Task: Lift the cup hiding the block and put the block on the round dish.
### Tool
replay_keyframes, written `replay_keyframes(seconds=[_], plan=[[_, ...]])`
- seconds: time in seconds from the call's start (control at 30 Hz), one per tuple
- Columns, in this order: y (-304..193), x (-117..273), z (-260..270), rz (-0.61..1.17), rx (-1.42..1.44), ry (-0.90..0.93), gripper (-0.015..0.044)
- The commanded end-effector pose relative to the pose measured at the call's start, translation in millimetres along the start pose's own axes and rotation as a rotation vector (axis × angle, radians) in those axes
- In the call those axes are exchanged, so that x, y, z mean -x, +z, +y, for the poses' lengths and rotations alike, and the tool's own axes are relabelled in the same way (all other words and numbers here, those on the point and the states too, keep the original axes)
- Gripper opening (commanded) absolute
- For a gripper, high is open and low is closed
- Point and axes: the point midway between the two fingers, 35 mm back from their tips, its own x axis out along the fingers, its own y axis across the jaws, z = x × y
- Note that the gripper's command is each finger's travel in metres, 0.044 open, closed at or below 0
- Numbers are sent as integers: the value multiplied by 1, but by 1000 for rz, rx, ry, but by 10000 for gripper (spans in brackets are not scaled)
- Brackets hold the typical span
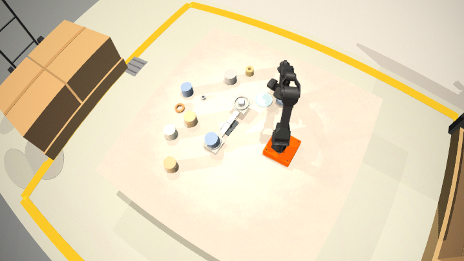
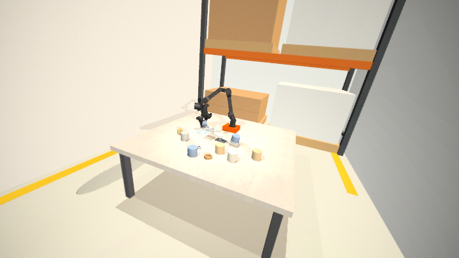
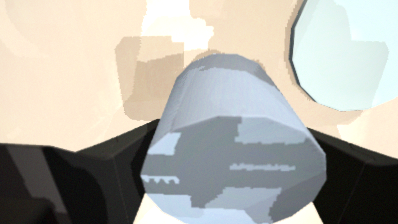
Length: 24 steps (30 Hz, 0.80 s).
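My hand is closed around the lifted blue cup, beside the round dish, so that nothing hangs over it. The block sits uncovered on one end of the balance. I leave the other cup on its end, since moving it would finish my attempt. I judge this side a sensible place to set mine down.

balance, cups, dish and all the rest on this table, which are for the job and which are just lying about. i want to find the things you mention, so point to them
Job: held blue cup (image 2: 204, 123) (image 3: 225, 100), cup on balance (image 1: 212, 140) (image 2: 235, 138), block (image 1: 241, 102), balance (image 1: 234, 117), dish (image 1: 263, 99) (image 2: 201, 131) (image 3: 345, 60).
Lying about: orange ring (image 1: 176, 109) (image 2: 208, 158), tan cylinders (image 1: 190, 118) (image 1: 170, 164) (image 2: 219, 148) (image 2: 256, 154).
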Motion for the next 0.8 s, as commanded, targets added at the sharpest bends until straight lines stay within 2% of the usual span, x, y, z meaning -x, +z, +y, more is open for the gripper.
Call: replay_keyframes(seconds=[0.0,0.17,0.67,0.73,0.77], plan=[[1,-8,1,-7,7,5,0],[2,-17,1,-7,7,5,0],[1,-9,0,-2,0,1,394],[0,2,0,-3,2,2,440],[0,17,0,-4,4,3,440]])
